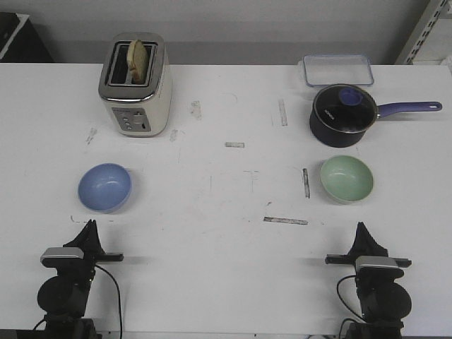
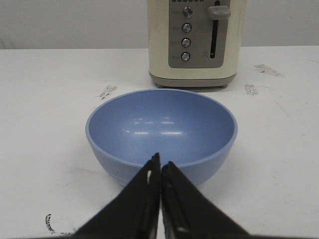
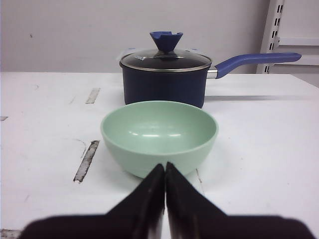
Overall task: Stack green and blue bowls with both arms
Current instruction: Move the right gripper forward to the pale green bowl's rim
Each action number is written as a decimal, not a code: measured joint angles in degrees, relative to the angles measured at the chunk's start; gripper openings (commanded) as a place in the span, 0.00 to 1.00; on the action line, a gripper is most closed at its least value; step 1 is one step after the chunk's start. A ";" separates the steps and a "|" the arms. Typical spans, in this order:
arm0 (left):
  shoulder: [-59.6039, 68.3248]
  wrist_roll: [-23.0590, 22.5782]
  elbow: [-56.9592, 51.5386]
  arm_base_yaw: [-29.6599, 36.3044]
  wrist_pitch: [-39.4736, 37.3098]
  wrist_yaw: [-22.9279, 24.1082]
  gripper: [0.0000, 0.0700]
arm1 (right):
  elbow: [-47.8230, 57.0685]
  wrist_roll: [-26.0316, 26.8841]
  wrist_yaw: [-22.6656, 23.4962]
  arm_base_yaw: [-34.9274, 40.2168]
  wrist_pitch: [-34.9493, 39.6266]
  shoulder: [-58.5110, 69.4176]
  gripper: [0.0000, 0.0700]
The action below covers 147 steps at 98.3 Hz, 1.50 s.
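The blue bowl stands upright and empty on the left of the white table; it also shows in the left wrist view. The green bowl stands upright and empty on the right, also in the right wrist view. My left gripper is shut and empty, a little short of the blue bowl; its tips point at the bowl's near wall. My right gripper is shut and empty, a little short of the green bowl.
A cream toaster with bread in it stands behind the blue bowl. A dark navy saucepan with lid and long handle stands just behind the green bowl. A clear lidded box lies at the back right.
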State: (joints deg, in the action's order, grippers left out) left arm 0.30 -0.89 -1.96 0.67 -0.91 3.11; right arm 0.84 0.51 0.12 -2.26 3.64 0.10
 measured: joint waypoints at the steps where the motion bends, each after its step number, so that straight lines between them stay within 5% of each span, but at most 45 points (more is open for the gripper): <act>1: 0.00 0.00 0.00 0.00 0.00 0.00 0.00 | -0.02 0.00 0.00 0.00 0.00 0.00 0.00; 103: 0.00 0.22 0.00 0.00 0.04 0.00 0.00 | -0.02 0.76 -0.02 0.00 -0.11 0.00 0.00; 120: 0.00 0.22 0.00 0.00 0.09 0.00 0.00 | 0.31 2.89 -0.35 0.00 -6.45 0.00 0.00; 147: 0.00 0.22 0.00 0.00 0.09 0.00 0.00 | 16.63 2.91 -0.37 0.00 -5.11 5.60 0.00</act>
State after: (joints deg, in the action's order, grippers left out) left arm 0.30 -0.67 -1.96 0.67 -0.82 3.11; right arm 17.47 3.42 -0.25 -2.26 -1.48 5.69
